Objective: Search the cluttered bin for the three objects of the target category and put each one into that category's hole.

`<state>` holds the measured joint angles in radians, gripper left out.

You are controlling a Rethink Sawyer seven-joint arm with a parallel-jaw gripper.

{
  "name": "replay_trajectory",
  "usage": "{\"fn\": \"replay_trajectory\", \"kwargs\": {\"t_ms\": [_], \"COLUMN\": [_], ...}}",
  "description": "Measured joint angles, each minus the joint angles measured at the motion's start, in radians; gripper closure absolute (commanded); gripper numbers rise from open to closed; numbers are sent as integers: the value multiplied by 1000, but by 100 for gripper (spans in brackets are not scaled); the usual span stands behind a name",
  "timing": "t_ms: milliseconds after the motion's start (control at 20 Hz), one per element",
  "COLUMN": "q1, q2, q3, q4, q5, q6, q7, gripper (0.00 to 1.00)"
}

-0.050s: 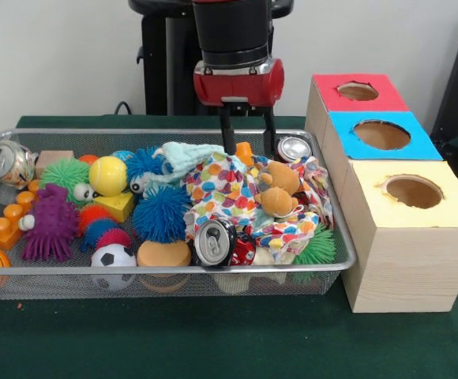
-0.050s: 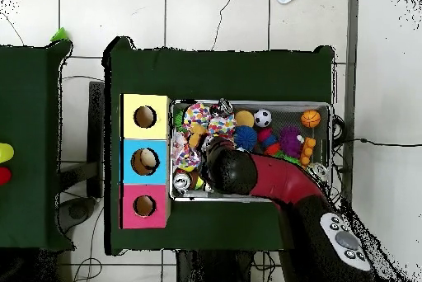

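Three cans (image 1: 214, 242) lie in the bin (image 1: 166, 276); gripper (image 1: 247, 140) spread.

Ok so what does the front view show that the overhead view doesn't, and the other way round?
Only the front view shows the gripper with its two black fingers apart, reaching down at the back of the bin beside an orange block, plus the stuffed bear on the patterned cloth. Only the overhead view shows something lying inside the blue box's hole and the arm covering that end of the bin. Both show the wire bin and the three boxes.
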<state>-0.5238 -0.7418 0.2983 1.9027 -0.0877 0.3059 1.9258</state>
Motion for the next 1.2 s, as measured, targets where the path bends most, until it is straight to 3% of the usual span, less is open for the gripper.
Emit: {"fn": "replay_trajectory", "kwargs": {"t_ms": [1200], "q1": [98], "q2": [91], "q3": [-12], "q4": [-39], "q5": [18], "q6": [-59], "q7": [0], "gripper": [0]}}
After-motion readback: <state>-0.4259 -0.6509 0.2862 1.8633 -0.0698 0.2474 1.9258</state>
